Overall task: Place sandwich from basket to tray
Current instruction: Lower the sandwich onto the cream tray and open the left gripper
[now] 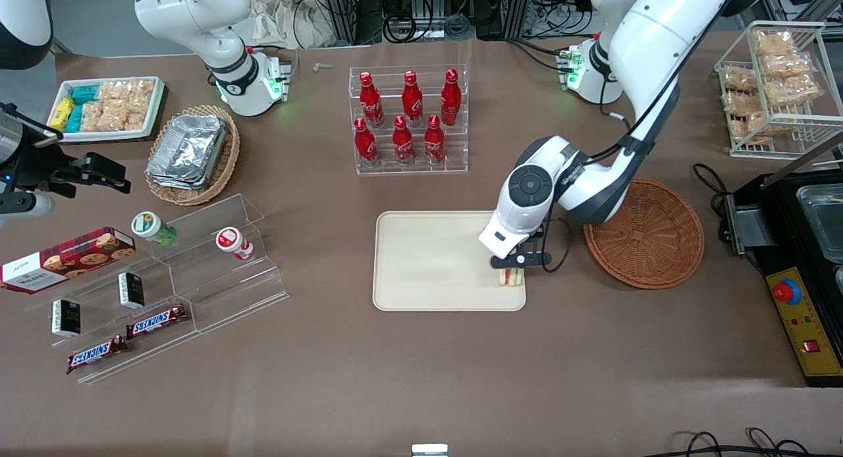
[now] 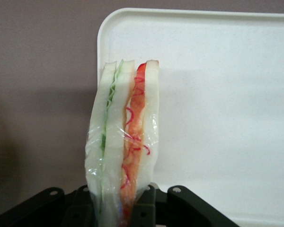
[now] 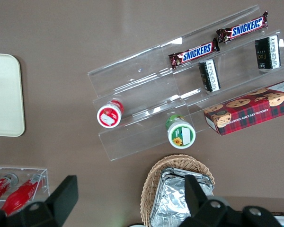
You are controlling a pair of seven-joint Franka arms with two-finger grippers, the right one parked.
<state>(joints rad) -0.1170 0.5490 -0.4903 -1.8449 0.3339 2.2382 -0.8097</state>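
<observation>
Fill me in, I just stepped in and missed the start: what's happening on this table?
The left arm's claw is shut on a wrapped sandwich and holds it at the corner of the beige tray nearest the round wicker basket. The wrist view shows the sandwich pinched upright at one end, over the tray's rim. The basket beside the tray looks empty. Whether the sandwich already rests on the tray cannot be told.
</observation>
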